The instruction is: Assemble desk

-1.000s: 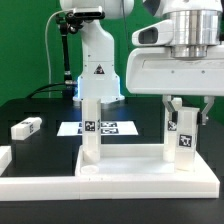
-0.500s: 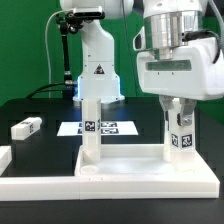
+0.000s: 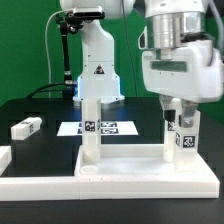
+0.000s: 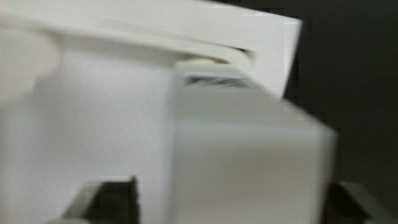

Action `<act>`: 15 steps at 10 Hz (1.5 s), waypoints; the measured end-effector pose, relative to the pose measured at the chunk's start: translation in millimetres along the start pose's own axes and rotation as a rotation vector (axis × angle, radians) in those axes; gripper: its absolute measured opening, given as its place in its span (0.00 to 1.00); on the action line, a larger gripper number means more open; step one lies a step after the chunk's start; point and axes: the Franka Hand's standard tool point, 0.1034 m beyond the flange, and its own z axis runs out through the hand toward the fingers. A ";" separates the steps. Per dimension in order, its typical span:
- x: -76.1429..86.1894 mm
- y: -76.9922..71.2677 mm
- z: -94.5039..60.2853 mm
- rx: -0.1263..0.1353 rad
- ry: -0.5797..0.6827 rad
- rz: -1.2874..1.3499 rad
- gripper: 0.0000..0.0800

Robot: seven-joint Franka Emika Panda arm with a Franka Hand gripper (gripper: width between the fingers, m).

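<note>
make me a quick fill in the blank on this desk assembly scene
1. ____ legs stand upright on the desk top.
2. The fingers straddle an upright leg on the exterior view's ____.
3. A loose leg lies on the table, on the exterior view's ____.
Missing words: three; right; left.

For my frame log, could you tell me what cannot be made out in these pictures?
Wrist view: all blurred, no details readable.
Exterior view: marker board partly hidden by another upright leg.
</note>
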 end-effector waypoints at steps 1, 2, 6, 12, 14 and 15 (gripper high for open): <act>-5.7 -3.6 1.0 -0.007 0.020 -0.240 0.76; -6.7 -4.1 1.6 -0.005 0.020 -0.363 0.76; -4.5 -6.3 -0.7 -0.011 0.031 -0.855 0.81; -7.5 -12.4 -4.9 -0.003 0.035 -1.103 0.52; -7.4 -12.3 -4.7 -0.001 0.035 -0.944 0.36; -7.1 -12.1 -4.6 0.000 0.035 -0.897 0.36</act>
